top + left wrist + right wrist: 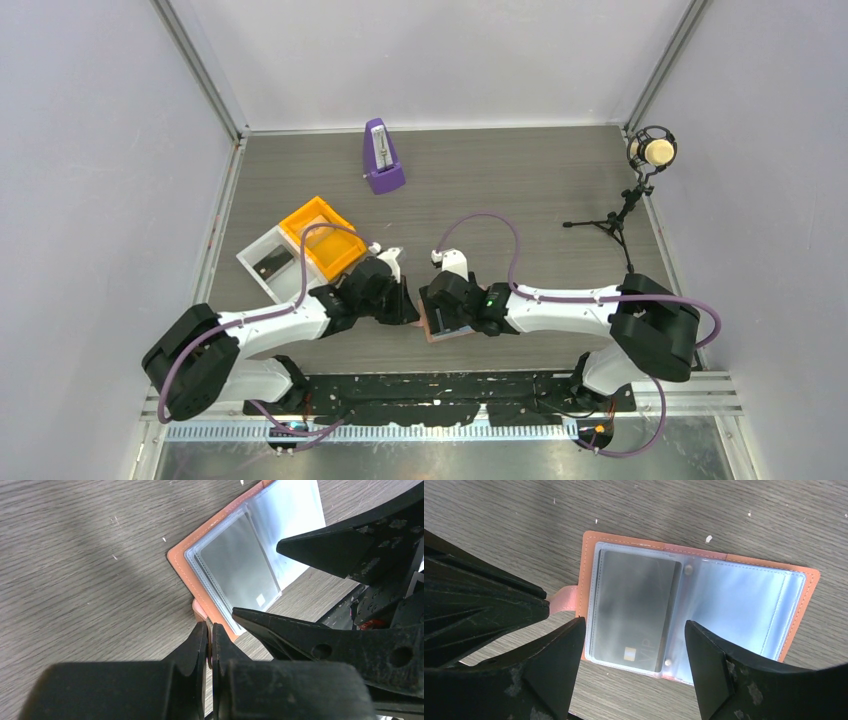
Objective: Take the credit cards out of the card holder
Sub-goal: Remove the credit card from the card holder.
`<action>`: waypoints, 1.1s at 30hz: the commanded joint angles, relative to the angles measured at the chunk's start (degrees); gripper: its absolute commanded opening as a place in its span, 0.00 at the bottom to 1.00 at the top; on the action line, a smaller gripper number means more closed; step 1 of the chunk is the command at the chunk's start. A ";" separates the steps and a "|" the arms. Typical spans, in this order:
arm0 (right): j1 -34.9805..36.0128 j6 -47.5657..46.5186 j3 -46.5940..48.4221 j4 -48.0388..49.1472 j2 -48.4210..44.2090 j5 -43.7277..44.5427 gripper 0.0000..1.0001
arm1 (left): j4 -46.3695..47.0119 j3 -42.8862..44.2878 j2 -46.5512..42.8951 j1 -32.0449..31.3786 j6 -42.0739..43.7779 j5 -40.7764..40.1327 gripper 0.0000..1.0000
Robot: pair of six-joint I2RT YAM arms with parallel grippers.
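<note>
The card holder (734,560) lies spread open on the wooden table, salmon-tan outside with clear sleeves over blue-grey faces. A dark credit card (634,605) with a gold chip sits inside the left sleeve. My left gripper (210,630) is shut on the holder's small side tab (199,611) at its left edge. My right gripper (635,635) hovers open just above the holder, its fingers straddling the sleeved card without touching it. From above, both grippers meet over the card holder (447,336) near the table's front edge, hiding most of it.
An orange tray (322,238) and a white bin (268,262) stand behind the left arm. A purple metronome (382,157) is at the back centre. A microphone on a tripod (650,152) stands at the back right. Grey walls enclose the table.
</note>
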 commanded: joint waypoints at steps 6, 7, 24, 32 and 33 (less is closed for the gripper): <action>0.37 0.86 1.02 2.45 1.94 1.93 0.79 | 2.40 -1.08 -1.92 0.20 -1.08 -0.04 0.00; 0.37 0.84 1.06 2.34 2.11 2.13 0.79 | 2.45 -1.19 -1.91 0.20 -1.22 -0.16 0.00; 0.53 1.44 1.85 -2.00 3.87 6.00 0.71 | 1.48 -2.20 -3.36 0.20 -1.04 -1.09 0.00; 0.50 -0.14 0.86 -3.33 0.74 8.19 0.68 | 0.79 -2.50 -3.36 0.20 -0.59 -1.00 0.00; 0.53 -0.23 0.89 -3.67 0.54 8.38 0.67 | 0.63 -2.42 -3.28 0.20 -0.45 -1.06 0.00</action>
